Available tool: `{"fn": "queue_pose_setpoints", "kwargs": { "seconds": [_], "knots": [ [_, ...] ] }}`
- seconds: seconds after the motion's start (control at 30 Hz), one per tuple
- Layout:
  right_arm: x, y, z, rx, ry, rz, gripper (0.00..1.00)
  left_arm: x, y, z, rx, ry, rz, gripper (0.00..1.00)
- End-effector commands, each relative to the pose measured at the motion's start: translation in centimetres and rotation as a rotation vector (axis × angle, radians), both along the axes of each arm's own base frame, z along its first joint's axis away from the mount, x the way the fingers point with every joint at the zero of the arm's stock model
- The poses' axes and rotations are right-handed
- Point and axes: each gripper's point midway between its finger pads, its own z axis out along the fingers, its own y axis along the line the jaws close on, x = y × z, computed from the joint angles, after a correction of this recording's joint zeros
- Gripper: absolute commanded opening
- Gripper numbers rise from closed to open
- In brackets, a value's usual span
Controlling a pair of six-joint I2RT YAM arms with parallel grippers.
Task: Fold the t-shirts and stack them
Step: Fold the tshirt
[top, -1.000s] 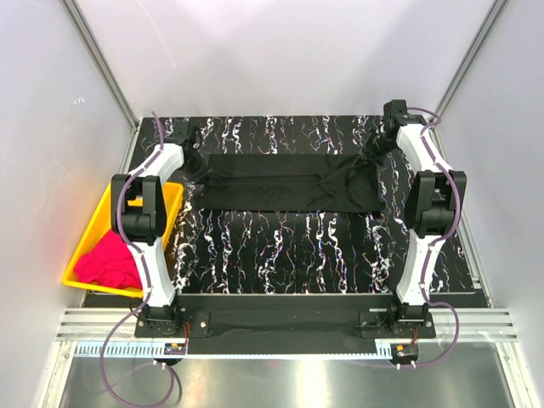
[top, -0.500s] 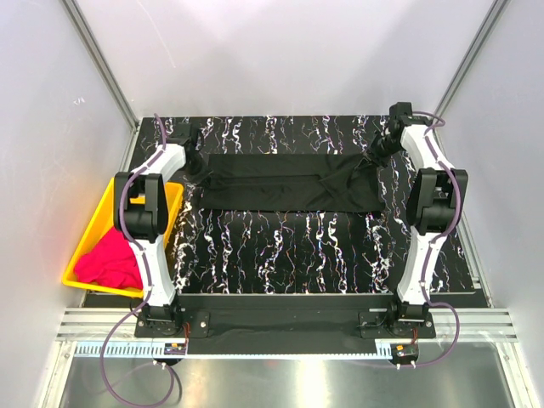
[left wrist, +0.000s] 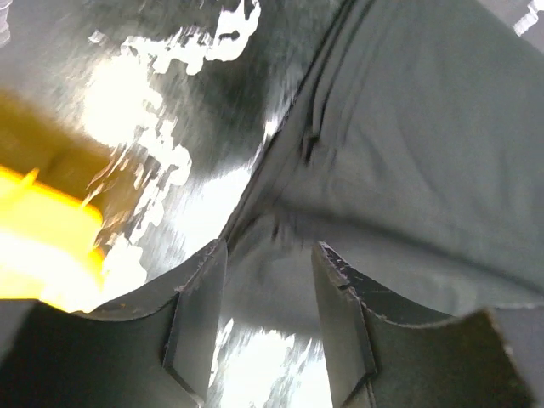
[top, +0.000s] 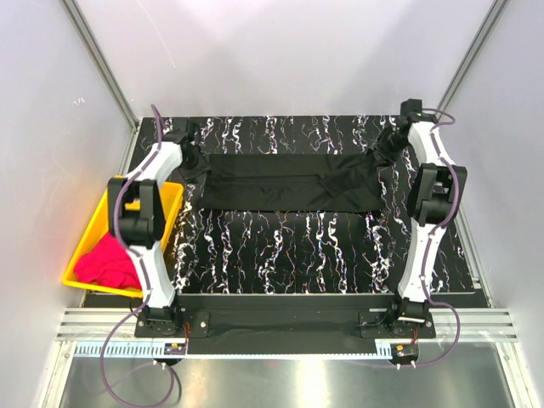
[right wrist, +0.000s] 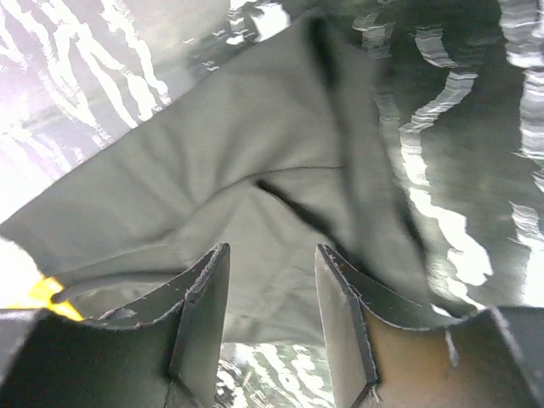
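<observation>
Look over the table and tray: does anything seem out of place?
The black t-shirt lies folded into a band, but its right end is bunched and creased. The pink t-shirt sits crumpled in the yellow tray.

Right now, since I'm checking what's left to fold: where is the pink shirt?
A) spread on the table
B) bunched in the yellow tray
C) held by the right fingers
B: the pink shirt lies bunched in the yellow tray; only the black shirt is on the table.
</observation>
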Motion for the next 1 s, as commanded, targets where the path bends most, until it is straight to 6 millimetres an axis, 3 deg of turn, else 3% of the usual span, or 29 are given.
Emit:
{"fn": "queue_pose_setpoints", "kwargs": {
  "seconds": [0.0, 0.03, 0.13, 0.23, 0.27, 0.3, 0.33, 0.4, 0.43, 0.53, 0.7, 0.83, 0.97],
  "knots": [
    [-1.9, -2.4, 4.9, -0.129, -0.063, 0.006, 0.52, -1.5, 0.3, 6.1, 0.034, -0.135, -0.05, 0.49],
    [-2.6, -2.0, 5.1, -0.116, -0.066, 0.018, 0.52, -2.8, -0.6, 5.3, -0.002, -0.114, -0.089, 0.49],
    [-7.1, -0.8, 4.8, -0.066, -0.022, -0.003, 0.53, -4.4, -5.1, 5.6, -0.077, -0.14, -0.253, 0.48],
    [-9.0, 0.0, 4.7, -0.031, -0.03, -0.04, 0.53, -5.3, -8.3, 4.7, -0.089, -0.128, -0.386, 0.48],
    [-10.9, 0.4, 4.1, -0.023, -0.012, -0.051, 0.52, -5.1, -8.8, 4.3, -0.088, -0.125, -0.401, 0.48],
    [-11.1, 0.5, 4.1, -0.019, -0.03, -0.067, 0.52, -5.1, -9.0, 2.9, -0.079, -0.094, -0.414, 0.48],
    [-12.7, 0.9, 3.5, 0.001, -0.007, -0.109, 0.52, -4.8, -9.4, 2.6, -0.078, -0.091, -0.426, 0.47],
    [-12.8, 1.3, 3.3, 0.019, -0.048, -0.153, 0.52, -4.5, -9.5, 0.5, -0.076, -0.045, -0.441, 0.46],
    [-14.0, 1.7, 2.9, 0.047, -0.035, -0.197, 0.52, -4.1, -9.5, 0.2, -0.073, -0.042, -0.44, 0.45],
    [-14.3, 3.0, 2.2, 0.088, -0.051, -0.224, 0.52, -3.9, -9.3, -1.7, -0.059, -0.002, -0.436, 0.45],
    [-14.5, 3.5, 0.8, 0.063, -0.032, -0.237, 0.52, -6.3, -8.8, -3.9, -0.071, 0.094, -0.383, 0.43],
    [-14.0, 2.7, -0.5, 0.016, -0.017, -0.262, 0.53, -10.5, -9.1, -6.2, -0.112, 0.201, -0.371, 0.42],
    [-12.8, 2.2, -1.4, -0.014, -0.015, -0.261, 0.54, -14.2, -10.3, -6.9, -0.157, 0.266, -0.386, 0.42]
  ]
}}
